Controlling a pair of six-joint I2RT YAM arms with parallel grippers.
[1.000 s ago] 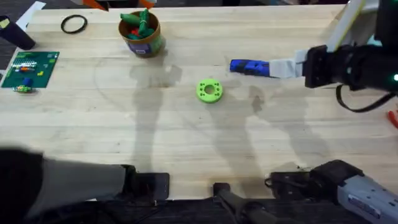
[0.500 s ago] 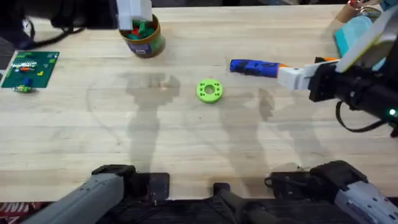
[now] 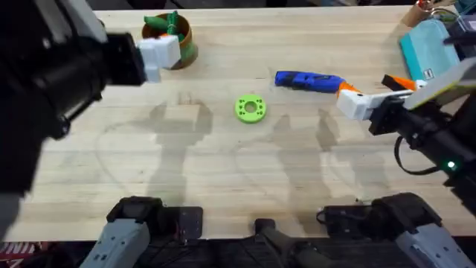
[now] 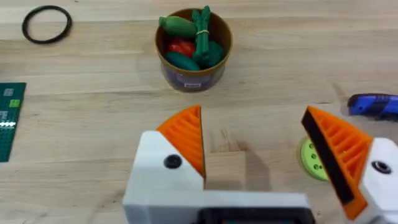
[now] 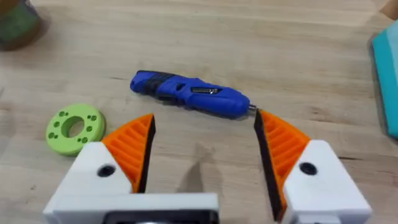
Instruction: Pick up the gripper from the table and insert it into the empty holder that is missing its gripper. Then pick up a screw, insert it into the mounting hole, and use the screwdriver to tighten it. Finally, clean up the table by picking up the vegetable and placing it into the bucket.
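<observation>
The blue screwdriver [image 3: 309, 80] lies flat on the table, its tip toward my right gripper [image 3: 372, 85]. That gripper is open and hangs a little short of the screwdriver [image 5: 189, 93], touching nothing. The bucket [image 3: 182, 48] stands at the back left with a slender green vegetable [image 4: 202, 28] upright inside among other toy food. My left gripper [image 3: 167, 50] is open and empty, raised just in front of the bucket [image 4: 194, 68]. The holder and the screw are out of view.
A round green disc with holes [image 3: 250, 108] lies mid-table, left of the screwdriver. A black ring [image 4: 46, 23] and a green circuit board [image 4: 9, 118] sit at the far left. A teal box [image 3: 428, 45] occupies the back right corner.
My right gripper has shifted only a little toward the front of the table, leaving the screwdriver lying in place. My left arm has swung up large under the camera, its gripper now just left of the bucket.
</observation>
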